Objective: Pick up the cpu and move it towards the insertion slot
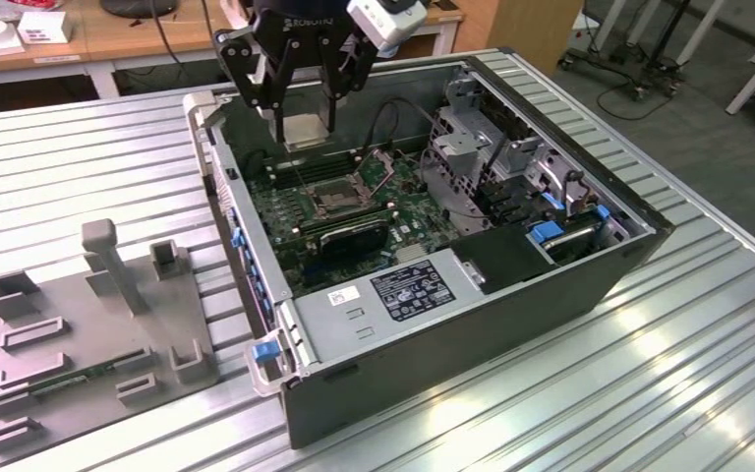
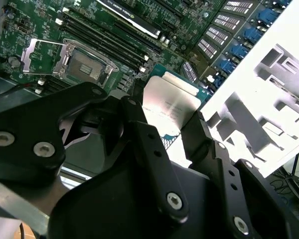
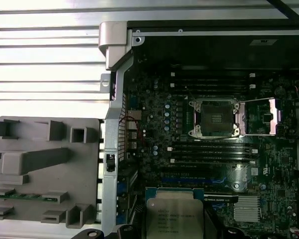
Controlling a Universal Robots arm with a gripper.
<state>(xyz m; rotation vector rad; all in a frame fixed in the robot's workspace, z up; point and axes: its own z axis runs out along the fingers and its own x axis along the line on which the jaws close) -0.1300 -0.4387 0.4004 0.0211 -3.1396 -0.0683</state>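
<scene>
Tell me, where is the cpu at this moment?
In the exterior view, the gripper holds the cpu above the open case's far end, not yet over the insertion slot.

The computer case (image 1: 483,246) sits on the slatted table (image 1: 63,147), with the tray (image 1: 76,344) on the exterior view's left of it. Insertion slot (image 1: 334,197) is inside the case, cpu (image 1: 303,131) up above it in the gripper (image 1: 296,123)

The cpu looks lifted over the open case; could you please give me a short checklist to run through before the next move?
1. Jaws closed on the cpu: ok, the gripper holds it by two edges.
2. Cpu clear of the motherboard: ok, raised above it.
3. Insertion slot uncovered: ok, frame swung open.
4. Slot free of debris: cannot tell.
5. Cpu above the slot: not ok, it is offset to one side.
6. Cpu level: cannot tell.
</scene>
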